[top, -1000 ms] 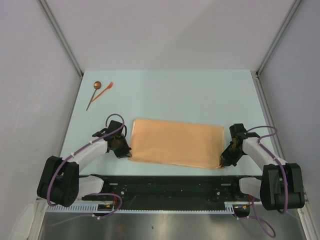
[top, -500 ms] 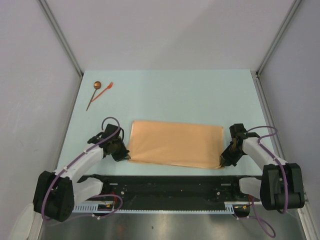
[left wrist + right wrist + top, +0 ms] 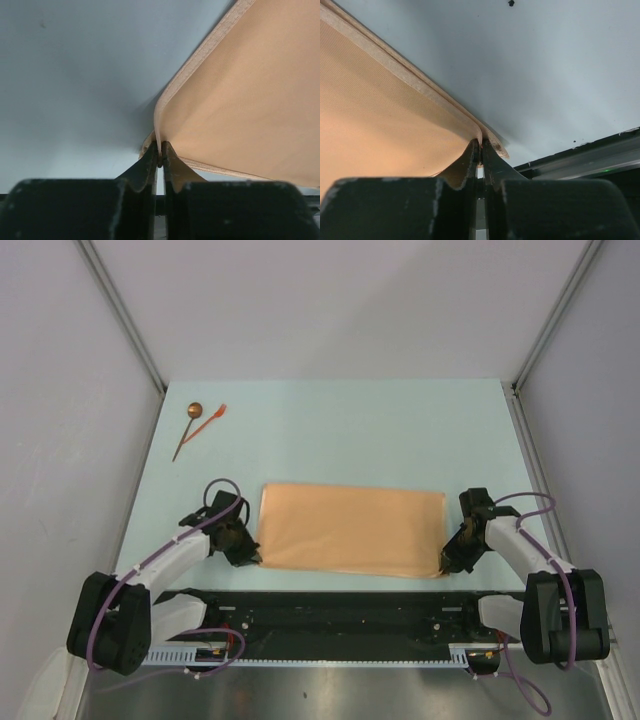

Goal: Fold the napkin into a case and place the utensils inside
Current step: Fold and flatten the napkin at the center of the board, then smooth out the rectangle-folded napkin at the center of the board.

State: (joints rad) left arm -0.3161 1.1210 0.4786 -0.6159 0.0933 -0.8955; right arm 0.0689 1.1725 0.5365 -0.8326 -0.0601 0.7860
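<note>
The tan-orange napkin [image 3: 350,530] lies folded into a wide layered rectangle on the pale table. My left gripper [image 3: 254,558] is shut on its near-left corner. In the left wrist view the tips of the left gripper [image 3: 160,152] pinch a raised edge of the napkin [image 3: 240,100]. My right gripper [image 3: 443,565] is shut on the near-right corner. The right wrist view shows the right gripper [image 3: 481,147] pinching the lifted napkin [image 3: 385,125] the same way. The utensils lie at the far left: a dark-handled spoon [image 3: 188,428] and an orange-red fork [image 3: 212,419] beside it.
Grey walls with metal frame rails [image 3: 122,315] close in the table on three sides. A black base rail [image 3: 340,605] runs along the near edge just in front of the napkin, also seen as the rail [image 3: 580,160] in the right wrist view.
My left arm has shifted slightly toward the near edge, carrying the napkin's left corner with it. The right arm and the utensils have not moved.
</note>
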